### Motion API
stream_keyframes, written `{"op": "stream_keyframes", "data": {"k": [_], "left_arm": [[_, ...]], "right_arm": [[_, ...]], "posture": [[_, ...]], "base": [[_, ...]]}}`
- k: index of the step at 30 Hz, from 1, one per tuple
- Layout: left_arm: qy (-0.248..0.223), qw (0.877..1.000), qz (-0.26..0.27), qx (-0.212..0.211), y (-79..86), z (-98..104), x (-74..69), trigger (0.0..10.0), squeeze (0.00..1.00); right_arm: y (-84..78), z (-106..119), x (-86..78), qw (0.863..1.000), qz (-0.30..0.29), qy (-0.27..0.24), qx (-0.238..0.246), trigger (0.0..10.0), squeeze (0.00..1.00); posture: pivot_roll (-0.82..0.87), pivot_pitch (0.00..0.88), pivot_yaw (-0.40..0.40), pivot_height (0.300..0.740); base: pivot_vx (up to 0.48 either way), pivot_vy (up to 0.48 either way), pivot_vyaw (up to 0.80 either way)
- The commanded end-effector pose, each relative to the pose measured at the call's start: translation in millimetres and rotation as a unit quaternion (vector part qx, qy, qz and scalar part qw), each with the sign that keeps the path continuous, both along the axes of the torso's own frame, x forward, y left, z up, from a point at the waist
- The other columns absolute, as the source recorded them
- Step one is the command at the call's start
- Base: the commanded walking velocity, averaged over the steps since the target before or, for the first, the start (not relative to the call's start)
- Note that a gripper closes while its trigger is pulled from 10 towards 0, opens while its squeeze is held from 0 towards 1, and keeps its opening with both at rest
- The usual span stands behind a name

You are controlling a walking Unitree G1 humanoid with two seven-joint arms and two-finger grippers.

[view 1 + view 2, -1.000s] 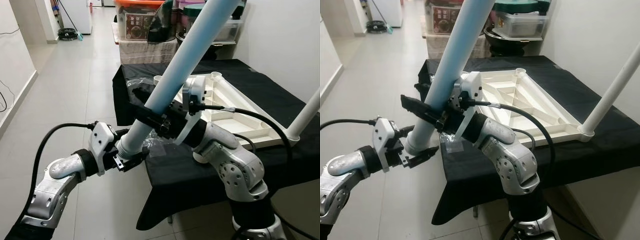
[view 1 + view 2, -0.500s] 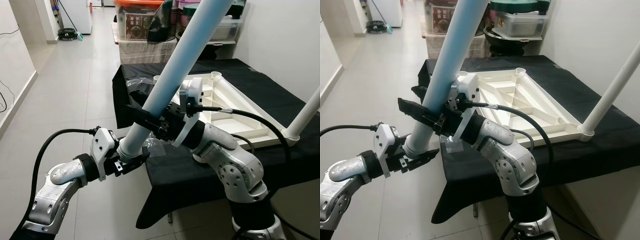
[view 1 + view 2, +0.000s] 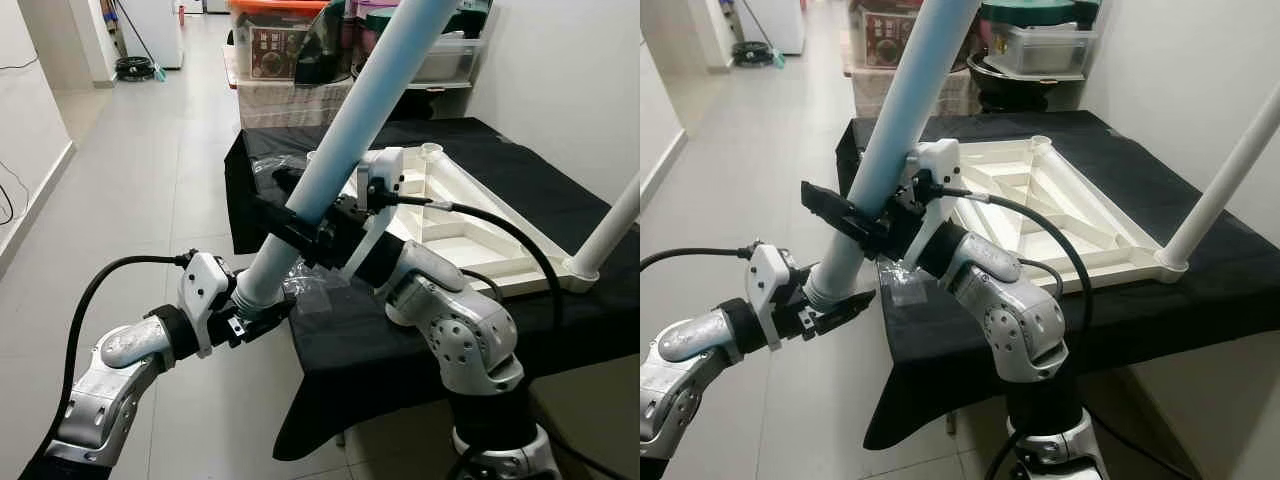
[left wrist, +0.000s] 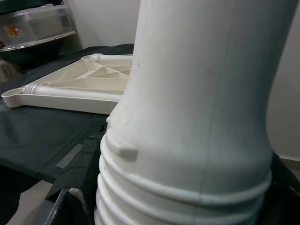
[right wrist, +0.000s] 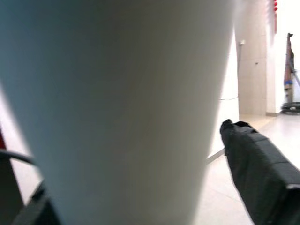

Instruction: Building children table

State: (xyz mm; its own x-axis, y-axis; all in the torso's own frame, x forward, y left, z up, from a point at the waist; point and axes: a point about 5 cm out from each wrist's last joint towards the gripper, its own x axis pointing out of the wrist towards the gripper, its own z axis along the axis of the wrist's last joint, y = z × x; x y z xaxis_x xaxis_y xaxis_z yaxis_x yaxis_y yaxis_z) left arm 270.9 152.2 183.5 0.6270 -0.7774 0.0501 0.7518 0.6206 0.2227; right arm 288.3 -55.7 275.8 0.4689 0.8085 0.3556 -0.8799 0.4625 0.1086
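A long pale blue table leg (image 3: 350,130) slants up from lower left to top right, held by my left arm. My left gripper (image 3: 255,312) is shut on its ribbed white threaded end (image 4: 187,187). Higher along the shaft, my right gripper (image 3: 300,228) is open around the leg, one black finger (image 5: 260,164) showing beside the tube. The cream table top (image 3: 470,225) lies upside down on the black-draped table (image 3: 400,350), ribs up. A white leg (image 3: 612,228) stands screwed into its near right corner socket.
Storage boxes and a bowl (image 3: 290,45) are stacked behind the table. Crumpled clear plastic (image 3: 310,290) lies at the table's front left corner. Open tiled floor (image 3: 150,170) stretches to the left. A white wall runs along the right.
The blue leg's lower end with the left gripper held its height and the right gripper shifted a little up the shaft; the left grip stays shut on the leg.
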Motion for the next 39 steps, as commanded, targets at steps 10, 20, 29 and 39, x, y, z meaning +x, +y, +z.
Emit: {"op": "stream_keyframes", "data": {"k": [10, 20, 29, 39], "left_arm": [[0.035, 0.994, -0.093, 0.043, -4.1, -6.8, -22.2, 10.0, 0.00], [0.042, 0.993, -0.099, 0.052, -1.6, -7.5, -24.2, 10.0, 0.00], [0.044, 0.993, -0.096, 0.052, -0.4, -8.2, -24.3, 10.0, 0.00], [0.046, 0.992, -0.106, 0.049, -5.2, -9.3, -23.0, 10.0, 0.00]], "right_arm": [[-8.2, -5.1, -15.4, 0.991, 0.124, -0.025, -0.034, 10.0, 0.00], [-11.7, -11.5, -20.9, 0.984, 0.169, -0.030, -0.043, 10.0, 0.00], [-11.2, -6.0, -17.4, 0.985, 0.170, -0.014, 0.016, 0.0, 0.00], [-2.2, -3.8, -21.2, 0.986, 0.157, -0.008, 0.063, 0.0, 0.00]], "posture": [[0.06, 0.000, -0.048, 0.740], [0.08, 0.000, -0.057, 0.740], [0.09, 0.000, -0.057, 0.740], [0.08, 0.000, -0.053, 0.740]], "base": [[0.000, 0.000, 0.00], [0.000, 0.000, 0.00], [0.000, 0.000, 0.00], [0.000, 0.000, 0.00]]}}
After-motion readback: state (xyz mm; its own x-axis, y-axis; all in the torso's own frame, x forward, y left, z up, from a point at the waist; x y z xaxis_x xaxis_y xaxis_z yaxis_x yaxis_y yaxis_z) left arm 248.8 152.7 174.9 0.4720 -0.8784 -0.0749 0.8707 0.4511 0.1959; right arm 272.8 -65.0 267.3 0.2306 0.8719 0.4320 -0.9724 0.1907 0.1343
